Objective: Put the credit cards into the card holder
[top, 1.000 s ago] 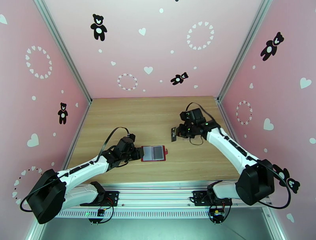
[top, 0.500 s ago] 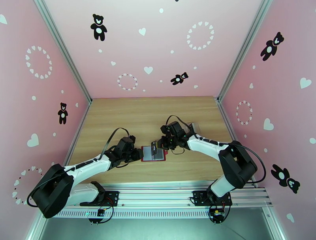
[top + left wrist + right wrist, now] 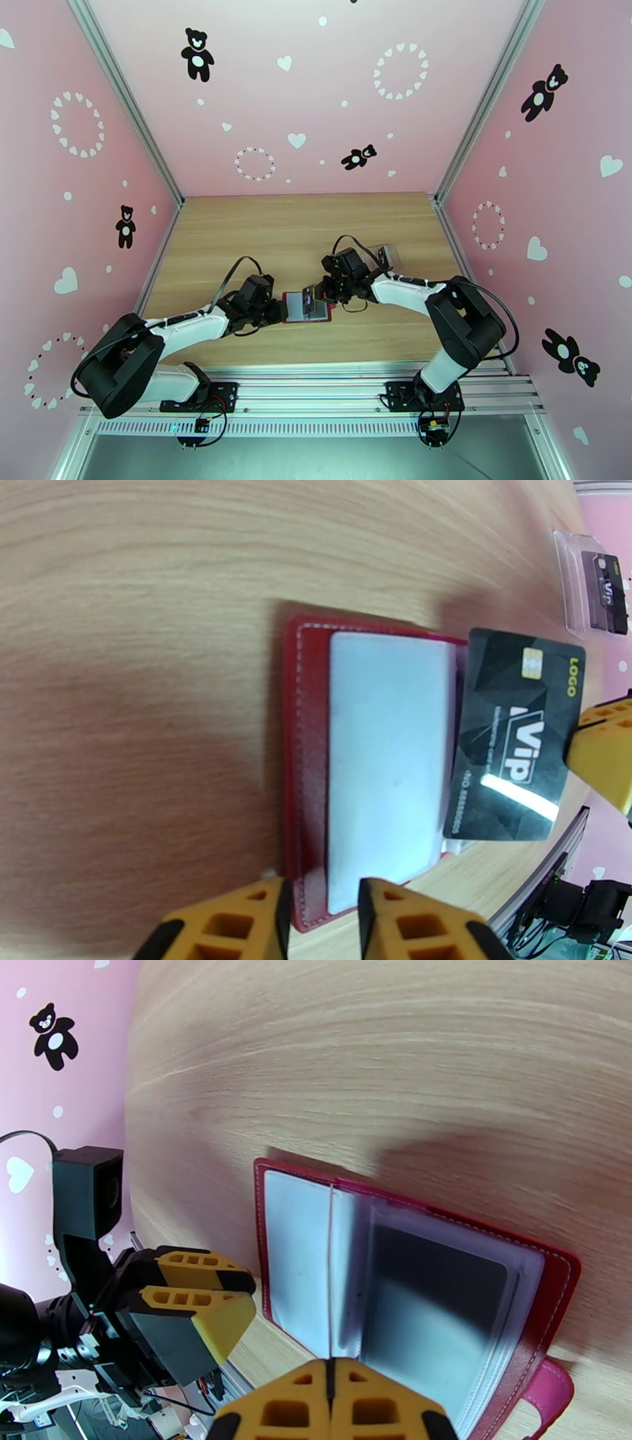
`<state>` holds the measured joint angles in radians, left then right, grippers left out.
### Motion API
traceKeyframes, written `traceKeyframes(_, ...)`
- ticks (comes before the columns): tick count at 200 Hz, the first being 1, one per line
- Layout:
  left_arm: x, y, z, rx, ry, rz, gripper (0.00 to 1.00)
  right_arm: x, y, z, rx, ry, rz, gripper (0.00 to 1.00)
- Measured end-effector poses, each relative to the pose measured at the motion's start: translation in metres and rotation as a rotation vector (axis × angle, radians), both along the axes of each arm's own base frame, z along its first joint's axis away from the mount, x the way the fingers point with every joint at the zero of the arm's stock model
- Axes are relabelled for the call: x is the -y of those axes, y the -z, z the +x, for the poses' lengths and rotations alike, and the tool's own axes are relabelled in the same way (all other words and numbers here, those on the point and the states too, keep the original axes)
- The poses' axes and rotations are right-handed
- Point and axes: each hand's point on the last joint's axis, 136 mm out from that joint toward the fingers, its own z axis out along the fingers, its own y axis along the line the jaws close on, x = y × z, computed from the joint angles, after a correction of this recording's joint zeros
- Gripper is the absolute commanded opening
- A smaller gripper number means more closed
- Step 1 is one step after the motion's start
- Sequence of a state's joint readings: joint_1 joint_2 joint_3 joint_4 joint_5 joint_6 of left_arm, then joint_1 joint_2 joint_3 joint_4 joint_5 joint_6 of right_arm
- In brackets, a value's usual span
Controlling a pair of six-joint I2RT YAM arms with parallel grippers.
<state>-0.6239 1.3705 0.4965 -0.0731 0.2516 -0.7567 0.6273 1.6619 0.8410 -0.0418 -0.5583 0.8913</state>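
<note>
Card (image 3: 513, 740): thin, stiff, slick; right gripper (image 3: 330, 1366) pinches one edge. Holder (image 3: 294, 740): light, floppy; left gripper (image 3: 320, 892) narrowly parted at its near edge, grip unconfirmed.

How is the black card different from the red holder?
The black card is dark with gold lettering; the card holder is red with a pale inside. The card is pinched in the right gripper; the holder lies open on the table. The card is smaller than the holder. Both are rectangles.
</note>
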Motion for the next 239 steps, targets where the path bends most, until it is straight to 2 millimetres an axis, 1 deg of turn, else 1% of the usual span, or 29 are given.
traceKeyframes(61,0.001,0.001,0.001,-0.001,0.000,0.000,0.29,-0.002,0.002,0.002,-0.007,0.008,0.013,0.00)
traceKeyframes(90,0.000,0.005,0.000,-0.010,0.000,0.006,0.29,-0.001,0.005,0.000,-0.013,0.007,0.010,0.00)
traceKeyframes(158,0.000,0.005,0.000,-0.012,-0.003,0.005,0.29,0.003,0.014,-0.007,-0.042,0.013,-0.002,0.00)
traceKeyframes(239,0.001,0.007,0.000,-0.019,-0.003,0.006,0.29,0.003,0.021,-0.008,-0.067,0.033,-0.003,0.00)
